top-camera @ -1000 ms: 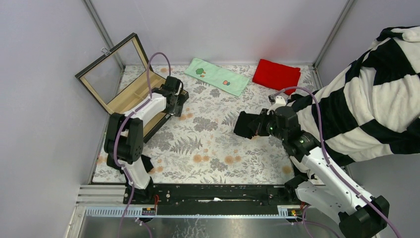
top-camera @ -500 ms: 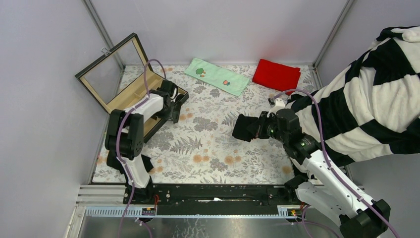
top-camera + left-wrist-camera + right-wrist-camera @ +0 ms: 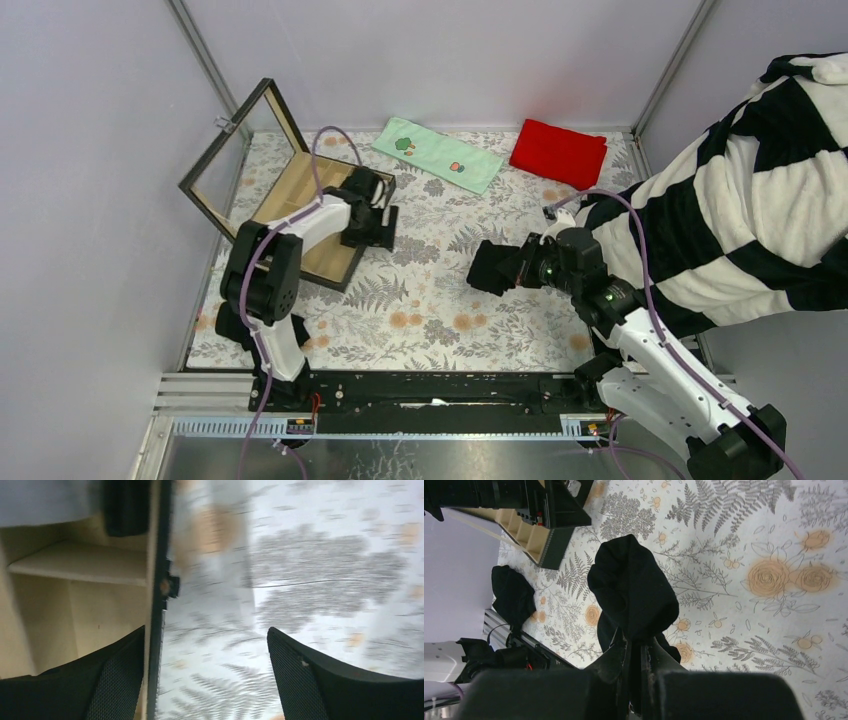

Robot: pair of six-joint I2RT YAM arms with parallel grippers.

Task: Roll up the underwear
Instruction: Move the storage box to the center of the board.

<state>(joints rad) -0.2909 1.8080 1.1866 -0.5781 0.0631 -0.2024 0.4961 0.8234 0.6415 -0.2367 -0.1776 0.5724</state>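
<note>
— What is the right gripper [image 3: 634,652] doing?

— Its fingers are pinched tight on a small, soft black cloth underwear piece [image 3: 634,587]. The piece hangs from them as a loose lump above the floral tablecloth [image 3: 774,540], well to the right of the shallow open wooden box with the black frame [image 3: 290,195].

— And the left gripper [image 3: 200,680]?

— It is spread wide and holds nothing. It sits at the box's right-hand wall, with one finger [image 3: 117,675] over the pale interior and the other over the tablecloth just outside. That view is blurred, and I cannot identify a dark shape in a far compartment.

— Is there any more underwear?

— A second black underwear piece [image 3: 511,595] lies crumpled on the tablecloth, on the near side of the box, toward the arm bases.

— So which step is this?

— I judge it a pull of the box to the right by the left gripper, while the right one holds the piece nearly still. The held piece is lifted rather than laid out, and it looks bunched rather than tightly rolled.

— What does the next move call for?

— Probably pulling the box further right with the left gripper, while the piece stays held up. The left gripper would later have to leave the box wall to pin the cloth or help. The cloth is limp and may cling to the fingers on release.
</note>
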